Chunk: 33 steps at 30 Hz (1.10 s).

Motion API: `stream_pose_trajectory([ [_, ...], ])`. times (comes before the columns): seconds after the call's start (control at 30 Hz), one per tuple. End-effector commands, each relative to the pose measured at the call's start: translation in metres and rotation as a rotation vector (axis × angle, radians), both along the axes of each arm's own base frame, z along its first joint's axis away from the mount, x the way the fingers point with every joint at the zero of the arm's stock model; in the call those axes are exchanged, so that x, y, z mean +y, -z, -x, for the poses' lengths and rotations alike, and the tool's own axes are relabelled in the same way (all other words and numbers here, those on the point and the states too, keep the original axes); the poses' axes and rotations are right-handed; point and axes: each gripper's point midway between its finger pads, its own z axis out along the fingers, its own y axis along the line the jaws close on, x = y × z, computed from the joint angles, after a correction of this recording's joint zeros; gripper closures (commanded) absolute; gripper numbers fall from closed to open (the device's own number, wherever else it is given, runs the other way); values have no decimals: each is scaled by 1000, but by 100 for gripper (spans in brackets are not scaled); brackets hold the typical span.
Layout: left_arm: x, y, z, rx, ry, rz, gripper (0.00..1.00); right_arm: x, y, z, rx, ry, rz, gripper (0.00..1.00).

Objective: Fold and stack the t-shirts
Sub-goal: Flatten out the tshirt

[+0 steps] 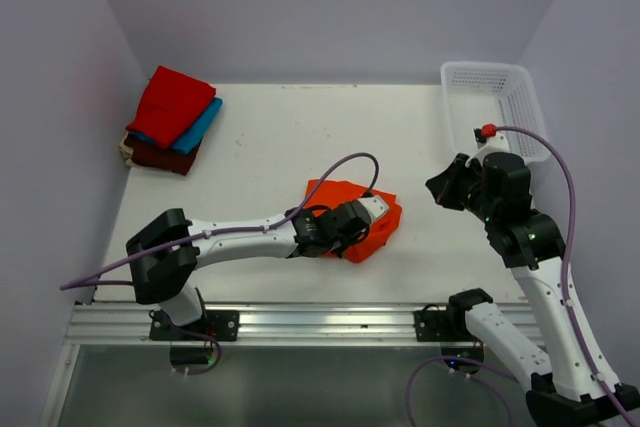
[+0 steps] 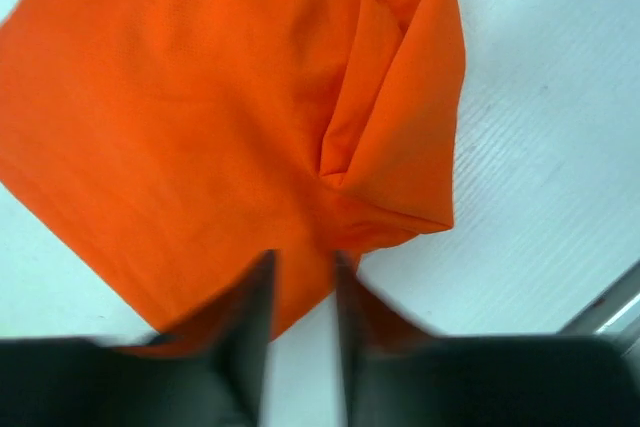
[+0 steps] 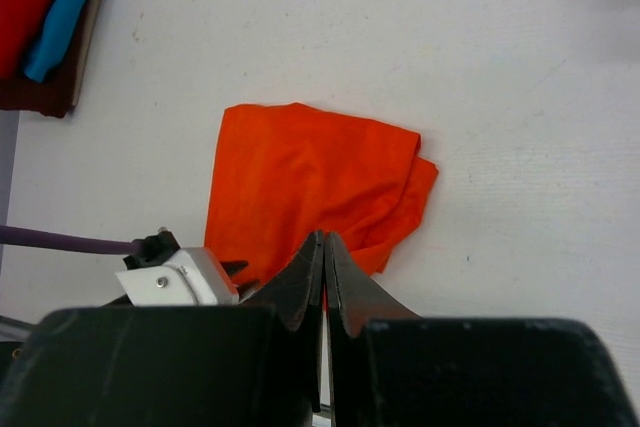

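The bright orange t-shirt lies roughly folded near the middle front of the table; it also shows in the left wrist view and the right wrist view. My left gripper hovers over the shirt's near edge, jaws a little apart, nothing clamped between them. My right gripper is shut and empty, raised to the right of the shirt. Folded red, turquoise-blue and dark maroon tees sit stacked at the back left.
A white plastic mesh basket stands at the back right, just behind my right arm. A metal rail runs along the table's front edge. Walls close in at the left, back and right.
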Motion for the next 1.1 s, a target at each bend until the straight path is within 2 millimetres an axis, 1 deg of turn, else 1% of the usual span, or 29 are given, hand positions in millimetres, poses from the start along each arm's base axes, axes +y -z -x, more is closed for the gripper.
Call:
stream_pose_trajectory([
  [0.0, -14, -12, 7, 38, 38, 49, 54, -7, -5, 3, -23, 14, 30, 100],
  [0.07, -18, -10, 14, 64, 66, 64, 40, -7, -4, 4, -21, 13, 32, 100],
  [0.1, -16, -6, 18, 81, 81, 66, 33, -8, -4, 3, -19, 18, 33, 100],
  [0.17, -17, -3, 19, 84, 87, 72, 32, -7, -3, 4, -19, 16, 33, 100],
  [0.27, -13, 11, 22, 102, 90, 39, 32, -7, -4, 3, -22, 17, 31, 100],
  [0.3, -13, 15, 21, 105, 88, 28, 34, -7, -4, 3, -20, 18, 30, 100],
  [0.33, -12, 24, 21, 113, 86, 8, 35, -7, -4, 3, -21, 19, 30, 100],
  [0.37, -12, 28, 19, 116, 83, 1, 39, -7, -4, 3, -20, 19, 30, 100],
  [0.4, -13, 32, 19, 121, 83, -3, 40, -8, -4, 2, -22, 20, 32, 100],
  [0.43, -12, 39, 20, 131, 82, -20, 41, -8, -4, 3, -21, 21, 34, 100],
  [0.5, -13, 45, 18, 140, 78, -22, 43, -8, -3, 4, -17, 20, 34, 100],
  [0.53, -11, 53, 18, 151, 75, -37, 44, -9, -3, 5, -16, 21, 34, 100],
  [0.57, -9, 56, 15, 157, 68, -41, 46, -9, -2, 6, -15, 19, 36, 100],
  [0.63, -8, 59, 14, 164, 62, -43, 58, -9, -2, 7, -16, 18, 38, 100],
  [0.67, -7, 59, 12, 163, 56, -40, 67, -13, 0, 7, -12, 35, 49, 100],
  [0.7, -6, 58, 11, 165, 51, -37, 84, -14, 0, 8, -11, 38, 53, 100],
  [0.77, -6, 49, 7, 146, 37, -18, 100, -15, 0, 10, -10, 39, 54, 100],
  [0.8, -6, 44, 5, 134, 32, -10, 100, -15, 0, 11, -11, 41, 53, 100],
  [0.87, -10, 23, 3, 114, 27, 19, 100, -16, 1, 12, -11, 44, 59, 100],
  [0.9, -11, 7, 0, 95, 19, 47, 100, -17, 1, 12, -12, 48, 60, 100],
  [0.93, -9, -1, 1, 94, 14, 45, 100, -17, 4, 13, -5, 48, 63, 100],
  [0.97, -14, -19, -2, 78, 8, 81, 100, -18, 6, 13, 1, 47, 66, 100],
  [1.0, -15, -43, -3, 55, 6, 128, 100, -18, 10, 14, 11, 47, 68, 100],
  [1.03, -15, -56, -1, 48, 7, 146, 100, -17, 15, 15, 21, 42, 70, 100],
  [1.07, -18, -77, -5, 25, 1, 190, 100, -17, 19, 15, 29, 41, 70, 100],
])
